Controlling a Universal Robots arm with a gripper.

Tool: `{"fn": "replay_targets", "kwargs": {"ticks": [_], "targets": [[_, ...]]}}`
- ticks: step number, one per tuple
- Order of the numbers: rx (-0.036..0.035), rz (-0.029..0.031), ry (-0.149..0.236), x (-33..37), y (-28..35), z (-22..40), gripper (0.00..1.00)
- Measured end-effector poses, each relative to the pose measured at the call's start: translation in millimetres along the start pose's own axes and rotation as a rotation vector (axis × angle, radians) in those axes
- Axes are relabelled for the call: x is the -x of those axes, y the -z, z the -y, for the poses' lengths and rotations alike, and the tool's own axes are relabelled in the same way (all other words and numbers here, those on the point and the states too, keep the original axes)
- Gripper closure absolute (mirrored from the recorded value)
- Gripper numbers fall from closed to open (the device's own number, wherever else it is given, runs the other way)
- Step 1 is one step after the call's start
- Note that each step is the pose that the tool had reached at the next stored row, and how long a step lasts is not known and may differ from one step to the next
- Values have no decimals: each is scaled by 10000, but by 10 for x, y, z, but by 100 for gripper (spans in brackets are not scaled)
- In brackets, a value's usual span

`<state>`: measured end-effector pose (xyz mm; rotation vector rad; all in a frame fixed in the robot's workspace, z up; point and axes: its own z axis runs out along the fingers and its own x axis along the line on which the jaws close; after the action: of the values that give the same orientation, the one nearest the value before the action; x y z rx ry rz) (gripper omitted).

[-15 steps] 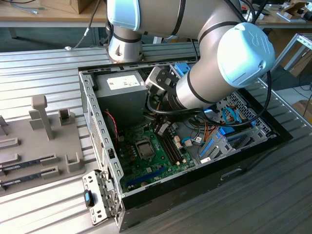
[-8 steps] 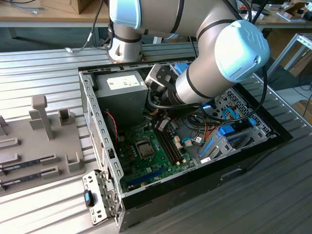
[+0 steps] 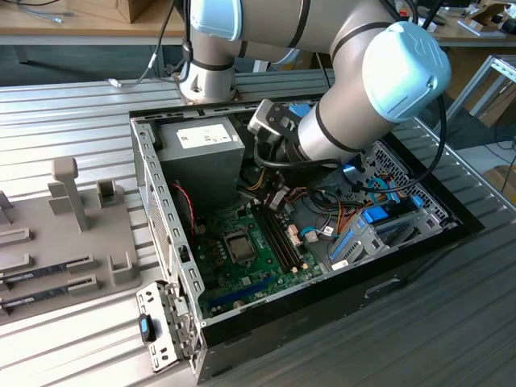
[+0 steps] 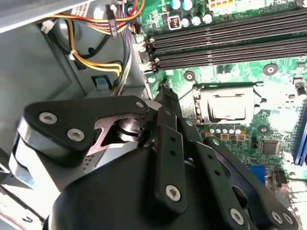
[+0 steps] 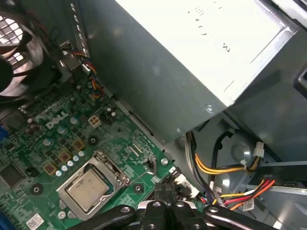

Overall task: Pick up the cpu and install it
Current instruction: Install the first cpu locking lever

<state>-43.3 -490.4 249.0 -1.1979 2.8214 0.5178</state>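
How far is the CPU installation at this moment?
The cpu already lies in its socket on the motherboard, in both wrist views. The gripper is inside the computer case, beside the socket, fingers together and holding nothing. The retention frame may not be latched; that I cannot tell.

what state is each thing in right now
cpu: seated in its socket on the motherboard, silver top showing
socket frame: closed around the cpu
gripper: shut, holding nothing, above the board beside the socket
computer case: open, side panel off
memory slots: empty
power supply: mounted in the case's corner
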Motion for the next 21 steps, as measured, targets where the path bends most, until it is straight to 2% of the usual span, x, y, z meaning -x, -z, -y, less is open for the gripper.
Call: {"fn": "replay_targets", "kwargs": {"ticks": [2, 5, 7, 8, 9, 12, 18, 21], "targets": [[-82, -84, -12, 74, -30, -61, 89], [-179, -192, -2, 130, -56, -114, 89], [-288, -328, 41, 141, -60, -124, 89], [-382, -440, 65, 145, -63, -127, 89], [-434, -504, 81, 153, -69, -136, 89], [-434, -508, 91, 176, -87, -167, 89], [-393, -466, 98, 151, -109, -197, 89], [-393, -466, 97, 147, -122, -202, 89]]}}
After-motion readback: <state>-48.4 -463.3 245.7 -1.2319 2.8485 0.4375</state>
